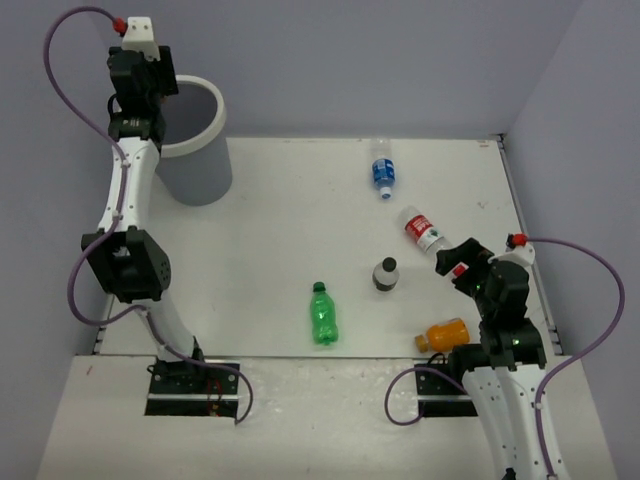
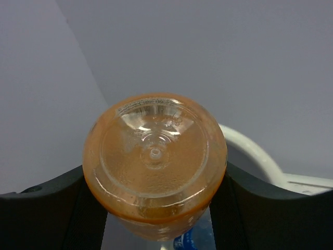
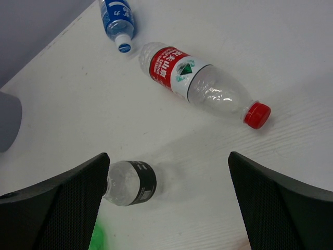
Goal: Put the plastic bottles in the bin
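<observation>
My left gripper (image 1: 143,78) is high over the bin (image 1: 200,160), shut on an orange bottle (image 2: 155,161) that it holds by the sides, base toward the camera. The bin's white rim (image 2: 252,152) shows behind it, and a blue-labelled bottle (image 2: 186,242) lies below, inside the bin. My right gripper (image 1: 455,262) is open and empty above the table (image 1: 270,230). In the right wrist view its fingers (image 3: 167,156) straddle bare table beside the dark-labelled bottle (image 3: 130,182). The red-labelled bottle (image 3: 197,83) lies just beyond.
On the table lie a blue-labelled bottle (image 1: 382,170), the red-labelled one (image 1: 423,230), the dark-labelled bottle with a dark cap (image 1: 386,274), a green bottle (image 1: 322,314) and another orange bottle (image 1: 444,335) by the right arm's base. Walls close the back and right.
</observation>
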Robot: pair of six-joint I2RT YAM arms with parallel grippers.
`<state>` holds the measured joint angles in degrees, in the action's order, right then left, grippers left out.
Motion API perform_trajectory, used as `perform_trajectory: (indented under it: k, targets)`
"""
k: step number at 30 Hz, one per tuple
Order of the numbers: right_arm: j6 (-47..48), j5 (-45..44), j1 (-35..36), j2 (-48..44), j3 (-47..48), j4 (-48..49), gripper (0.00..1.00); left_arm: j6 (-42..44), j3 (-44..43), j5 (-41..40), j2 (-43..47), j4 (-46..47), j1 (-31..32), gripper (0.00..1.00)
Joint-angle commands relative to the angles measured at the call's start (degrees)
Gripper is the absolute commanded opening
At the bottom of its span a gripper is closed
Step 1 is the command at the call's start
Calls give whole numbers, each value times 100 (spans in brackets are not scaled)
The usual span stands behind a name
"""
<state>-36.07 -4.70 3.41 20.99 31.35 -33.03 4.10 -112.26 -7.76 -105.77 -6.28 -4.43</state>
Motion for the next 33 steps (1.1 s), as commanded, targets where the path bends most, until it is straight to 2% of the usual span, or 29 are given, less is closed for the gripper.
perform_trajectory:
  k: [1,2,3,6,9,11,14,17,19,20,23,25,27,29,33]
  targets:
    - [-23,-215,-7,89,173,16,99,-576,-208,354,-349,-382,-435,42]
    - [-26,-232,-7,104,185,13,99,-545,-226,339,-400,-425,-438,65]
    - [-32,-250,-7,141,204,7,99,-464,-270,302,-444,-530,-444,99]
    - [-50,-256,-7,165,282,1,99,-658,-441,294,-405,-688,-444,100]
    - [-70,-178,-12,154,330,28,99,-929,-468,1111,-163,-755,-438,100]
    - [-91,-172,-7,178,396,48,99,-1142,-399,1356,37,-749,-418,100]
    - [-140,-47,-7,313,674,-21,99,-1766,-264,1998,389,-767,-324,100]
    - [-39,242,-7,366,826,-42,99,-2054,-258,2170,633,-955,14,100]
    - [-3,323,-7,367,856,-63,99,-1924,-276,1799,757,-1234,449,100]
    - [4,378,-8,364,872,-64,99,-1781,-267,1473,880,-1453,985,100]
    - [13,608,-7,415,834,2,99,-1688,166,839,1270,-1569,1852,100]
    - [29,843,-7,441,739,130,99,-1818,719,295,1631,-1569,2260,100]
    - [48,1005,-7,504,697,181,99,-2085,2008,-474,2182,-1336,2894,100]
    - [59,997,-7,517,697,161,99,-2260,2750,-750,2690,-1195,3299,100]
    - [82,764,-7,372,584,73,99,-2933,3946,-1207,2961,-1391,4314,100]
